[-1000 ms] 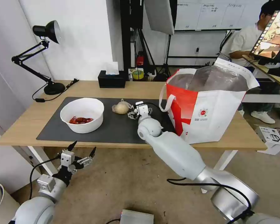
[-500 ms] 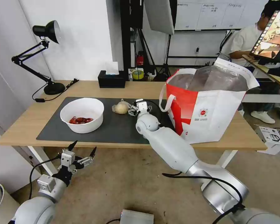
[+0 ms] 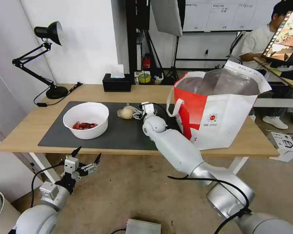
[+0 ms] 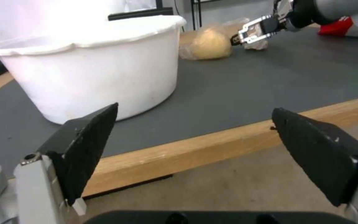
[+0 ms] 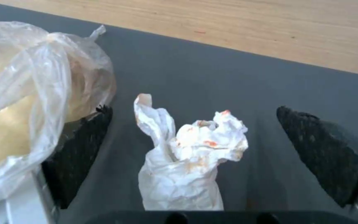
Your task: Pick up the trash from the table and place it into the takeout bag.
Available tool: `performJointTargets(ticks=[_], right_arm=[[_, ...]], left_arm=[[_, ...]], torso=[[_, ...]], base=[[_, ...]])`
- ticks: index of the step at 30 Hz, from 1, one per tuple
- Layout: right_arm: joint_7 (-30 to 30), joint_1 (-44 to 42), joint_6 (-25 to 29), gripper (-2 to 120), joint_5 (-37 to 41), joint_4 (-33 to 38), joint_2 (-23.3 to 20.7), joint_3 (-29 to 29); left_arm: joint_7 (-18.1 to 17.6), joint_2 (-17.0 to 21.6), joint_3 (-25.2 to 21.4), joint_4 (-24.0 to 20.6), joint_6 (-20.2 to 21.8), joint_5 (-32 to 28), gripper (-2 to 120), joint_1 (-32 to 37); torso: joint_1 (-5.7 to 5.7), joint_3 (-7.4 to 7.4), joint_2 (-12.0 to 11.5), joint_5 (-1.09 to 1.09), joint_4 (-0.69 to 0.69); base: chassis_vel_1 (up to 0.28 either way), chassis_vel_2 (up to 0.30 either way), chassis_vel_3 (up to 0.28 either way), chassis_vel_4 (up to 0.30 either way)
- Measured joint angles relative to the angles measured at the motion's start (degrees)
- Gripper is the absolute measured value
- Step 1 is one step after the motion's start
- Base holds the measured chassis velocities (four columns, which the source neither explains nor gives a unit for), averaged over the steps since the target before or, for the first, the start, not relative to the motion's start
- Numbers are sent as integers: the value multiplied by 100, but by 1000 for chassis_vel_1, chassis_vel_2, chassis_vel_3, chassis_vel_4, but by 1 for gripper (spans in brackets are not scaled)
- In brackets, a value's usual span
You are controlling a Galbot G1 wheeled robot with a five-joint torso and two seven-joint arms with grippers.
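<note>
While my right fingers stand apart around it, this is what I see:

Tissue: the small crumpled white tissue [image 5: 191, 158] is wrinkled and twisted, with orange-red stains on its folds; it lies on the dark grey mat [image 3: 120, 133], between my two right fingers, and I cannot tell if they touch it.

Knotted bag: the knotted clear bag [image 3: 127, 112] holds a beige round lump; its thin plastic is creased and tied to a small tail on top. It lies on the mat just beside the tissue, and in the right wrist view its plastic [image 5: 34, 93] presses against one of my black fingertips [image 5: 84, 149].

Right gripper: my right gripper [image 5: 195, 155] is low over the mat, jaws wide apart, with nothing gripped.

Bowl: the white round bowl [image 3: 86, 119] with red scraps inside stands on the mat, well apart from the knotted bag, toward my left.

Takeout bag: the red-and-white takeout bag [image 3: 218, 110] stands upright and open on the table [image 3: 22, 130], at my right, its silver lining visible.

Left gripper: my left gripper [image 3: 85, 158] is just in front of the front edge of the table, jaws spread, holding nothing.
</note>
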Motion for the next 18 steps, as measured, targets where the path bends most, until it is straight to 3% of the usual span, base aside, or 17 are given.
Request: performJointTargets(ticks=[8, 11, 15, 18], right_arm=[[-5, 0, -78, 98, 44, -17, 0, -1], [-4, -2, -117, 92, 75, -17, -6, -2], [7, -32, -132, 71, 147, 12, -29, -3], [14, -45, -131, 63, 149, 24, -41, -5]], left_arm=[[0, 17, 11, -1, -3, -14, 100, -46], [0, 17, 11, -2, -4, -15, 100, -45], [0, 15, 12, 0, -17, -16, 100, -45], [0, 14, 27, 4, -17, -17, 100, -58]], torso=[[0, 0, 1, 0, 0], [0, 0, 0, 0, 0], [-1, -1, 0, 1, 1], [0, -1, 0, 1, 2]], base=[[0, 0, 0, 0], [0, 0, 0, 0], [0, 0, 0, 0], [0, 0, 0, 0]])
